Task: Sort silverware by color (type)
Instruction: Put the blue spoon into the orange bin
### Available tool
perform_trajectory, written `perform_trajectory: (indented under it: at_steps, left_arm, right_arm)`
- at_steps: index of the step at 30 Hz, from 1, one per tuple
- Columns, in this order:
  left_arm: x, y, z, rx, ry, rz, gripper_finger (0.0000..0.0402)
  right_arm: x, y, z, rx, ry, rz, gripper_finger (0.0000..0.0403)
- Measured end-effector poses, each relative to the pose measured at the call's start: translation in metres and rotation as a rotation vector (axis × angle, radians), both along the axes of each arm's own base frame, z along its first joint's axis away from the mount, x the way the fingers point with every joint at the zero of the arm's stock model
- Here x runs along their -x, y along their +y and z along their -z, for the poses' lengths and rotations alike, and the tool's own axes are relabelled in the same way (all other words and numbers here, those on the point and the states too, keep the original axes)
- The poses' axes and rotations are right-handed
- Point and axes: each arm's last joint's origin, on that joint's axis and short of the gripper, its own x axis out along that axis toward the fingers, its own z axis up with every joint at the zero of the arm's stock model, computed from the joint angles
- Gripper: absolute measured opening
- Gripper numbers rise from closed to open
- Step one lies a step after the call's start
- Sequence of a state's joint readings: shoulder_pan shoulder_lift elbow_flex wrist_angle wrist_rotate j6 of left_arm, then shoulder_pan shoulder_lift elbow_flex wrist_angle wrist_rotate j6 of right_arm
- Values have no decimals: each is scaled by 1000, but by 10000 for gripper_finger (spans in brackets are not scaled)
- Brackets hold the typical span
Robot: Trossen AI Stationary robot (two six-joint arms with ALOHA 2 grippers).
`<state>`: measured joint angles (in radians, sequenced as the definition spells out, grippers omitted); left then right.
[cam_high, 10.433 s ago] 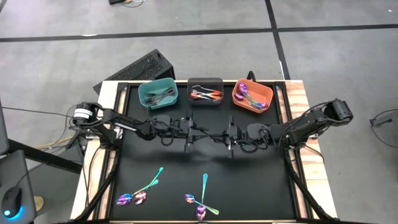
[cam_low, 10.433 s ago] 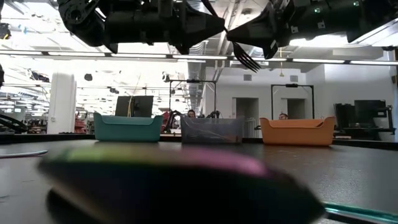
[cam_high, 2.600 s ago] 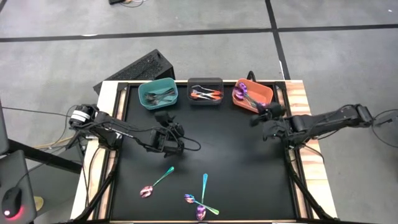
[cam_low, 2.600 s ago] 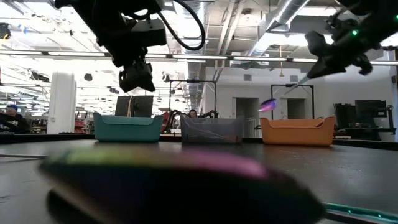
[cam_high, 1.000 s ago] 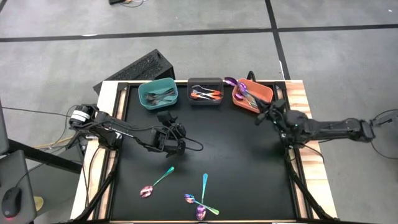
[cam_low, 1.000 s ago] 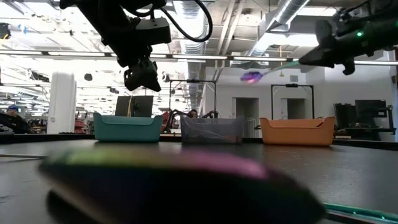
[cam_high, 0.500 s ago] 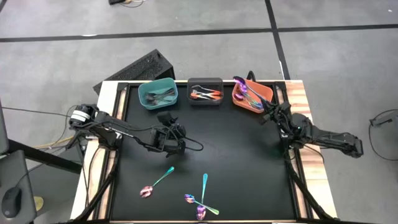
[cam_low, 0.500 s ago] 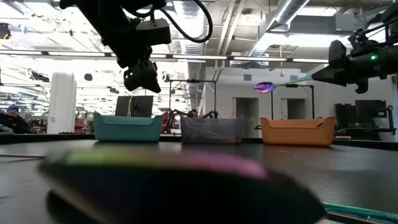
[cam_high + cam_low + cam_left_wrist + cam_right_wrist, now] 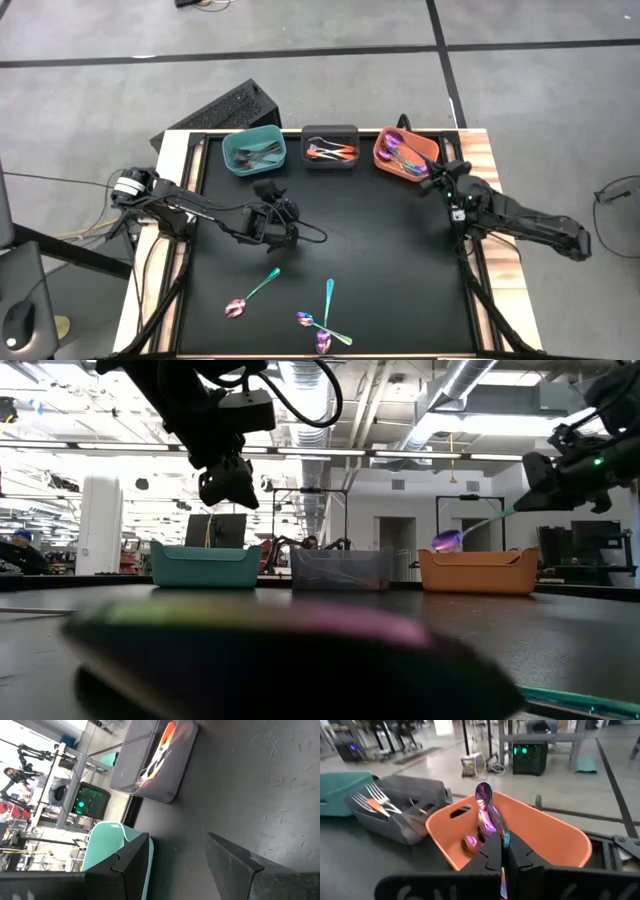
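Right pincer clamped tight on the handle of an iridescent spoon, bowl angled far-left over the orange bin at the table's far right. Left pincer hanging mid-table, fingers apart, holding nothing.
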<state>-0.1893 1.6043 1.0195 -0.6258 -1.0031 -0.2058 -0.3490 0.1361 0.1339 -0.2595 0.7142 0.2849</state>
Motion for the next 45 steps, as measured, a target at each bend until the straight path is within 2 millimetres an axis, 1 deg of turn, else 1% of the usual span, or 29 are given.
perform_trajectory:
  at_steps: [2,5,13,15,19,23,26,29,32,35,39,45]
  left_arm:
    - [0,1,0,0,0,-4,183]
    - [-1,3,0,2,-10,-11,183]
    - [-2,5,0,1,-11,-14,183]
    - [-2,5,0,6,-12,-14,183]
    - [-2,5,0,16,-12,-11,183]
    - [-2,5,0,17,-12,-11,183]
    - [-2,4,0,25,-13,-11,183]
    - [-1,3,2,91,-16,-6,183]
    - [3,-2,7,194,-10,-8,183]
    - [12,-8,18,279,-7,-32,183]
    - [28,-23,31,425,34,-83,183]
    - [59,-58,44,669,195,-147,183]
  right_arm:
    - [1,-1,-2,-18,21,13,8]
    - [0,-3,1,-36,48,20,8]
    - [-2,-5,5,-68,71,27,9]
    - [-1,-6,4,-79,48,39,17]
    - [-1,-7,4,-97,5,57,63]
    - [-1,-7,4,-99,-9,60,128]
    - [-3,-7,0,-96,-70,45,175]
    - [-8,-5,-8,-84,-153,-50,211]
    - [-13,0,-15,-76,-238,-191,227]
    - [-18,6,-21,-82,-296,-317,227]
    - [-23,16,-21,-124,-327,-416,217]
    - [-35,30,-23,-137,-339,-529,202]
